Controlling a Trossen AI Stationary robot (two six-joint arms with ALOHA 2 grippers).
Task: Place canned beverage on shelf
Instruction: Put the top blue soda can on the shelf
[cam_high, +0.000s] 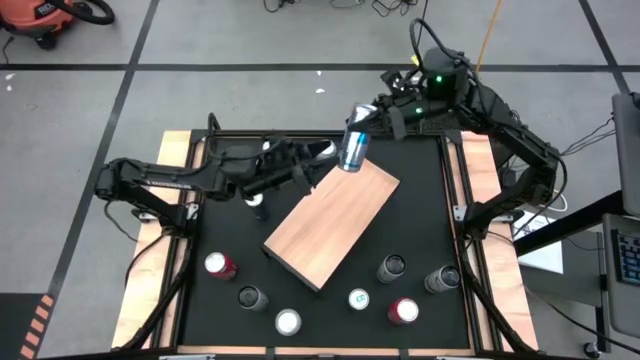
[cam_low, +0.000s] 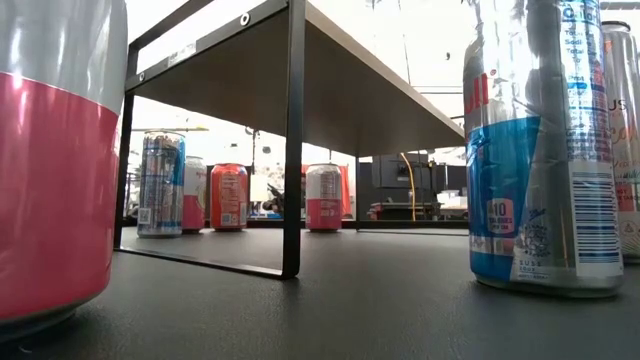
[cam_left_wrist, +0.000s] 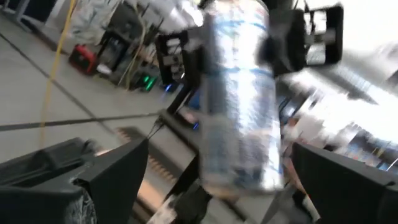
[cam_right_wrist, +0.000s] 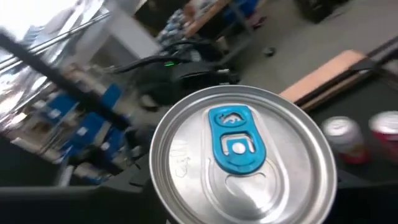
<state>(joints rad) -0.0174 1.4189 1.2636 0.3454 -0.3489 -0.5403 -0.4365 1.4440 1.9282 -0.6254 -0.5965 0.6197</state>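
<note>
Silver-blue can (cam_high: 353, 148) sits gripped in right hand (cam_high: 366, 118), above shelf (cam_high: 331, 224) edge; left hand (cam_high: 305, 160) wide.

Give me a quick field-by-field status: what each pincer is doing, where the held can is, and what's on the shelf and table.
right pincer: shut on the blue-and-silver can, holding it in the air
can position: tilted, above the far end of the shelf, not yet set down
left pincer: open, beside the held can, holding nothing
shelf top: no can on it in the high view
other cans: seven on the black table at the near side, including a red-topped can
</note>
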